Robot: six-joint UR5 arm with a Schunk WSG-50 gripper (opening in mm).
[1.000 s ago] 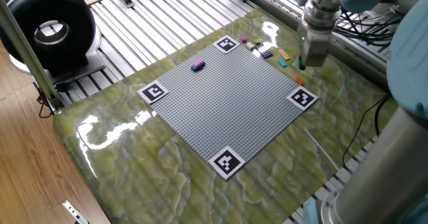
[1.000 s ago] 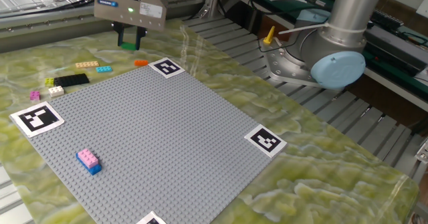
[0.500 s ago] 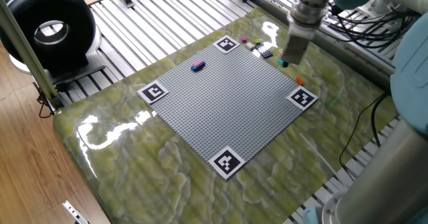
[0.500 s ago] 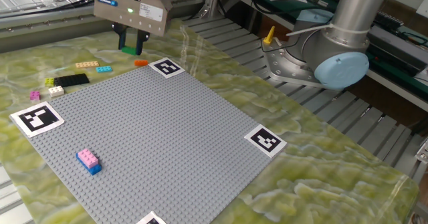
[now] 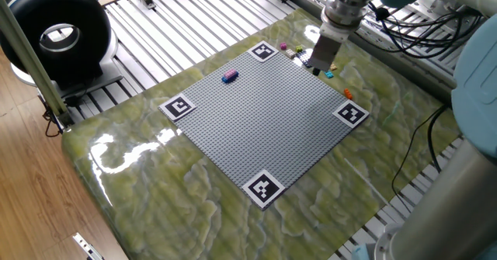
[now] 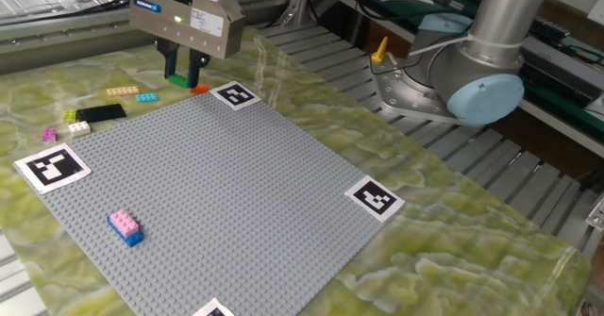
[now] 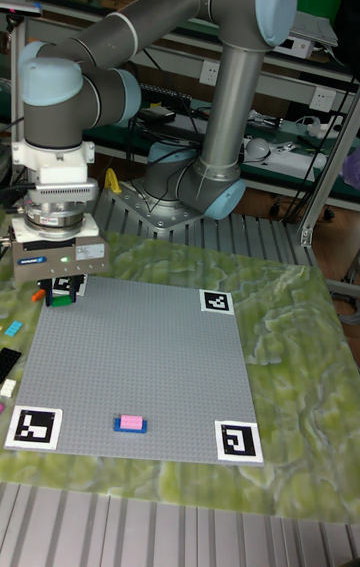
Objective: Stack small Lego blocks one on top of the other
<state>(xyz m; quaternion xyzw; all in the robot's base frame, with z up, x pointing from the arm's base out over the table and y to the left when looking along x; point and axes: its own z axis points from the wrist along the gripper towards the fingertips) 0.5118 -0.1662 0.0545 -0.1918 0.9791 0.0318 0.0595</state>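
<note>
Since a second ago, the two-finger gripper has been carried from beyond the corner of the large grey studded baseplate to the baseplate's far edge, low beside the corner marker. Its fingers are drawn in to a narrow gap and are clamped on one small green Lego brick, which is held clear of the studs. From this it is judged that pick-up is finished and the carry towards the stack is under way. One stack is counted, a pink brick on a dark blue brick, standing on the baseplate near the opposite edge, well apart from the gripper. Off the far edge, seven loose pieces are counted: one orange brick, one cyan brick, one tan plate, one black piece, one yellow-green brick, one white brick and one magenta brick. Four black-and-white square marker tags are counted, one at each baseplate corner.
</note>
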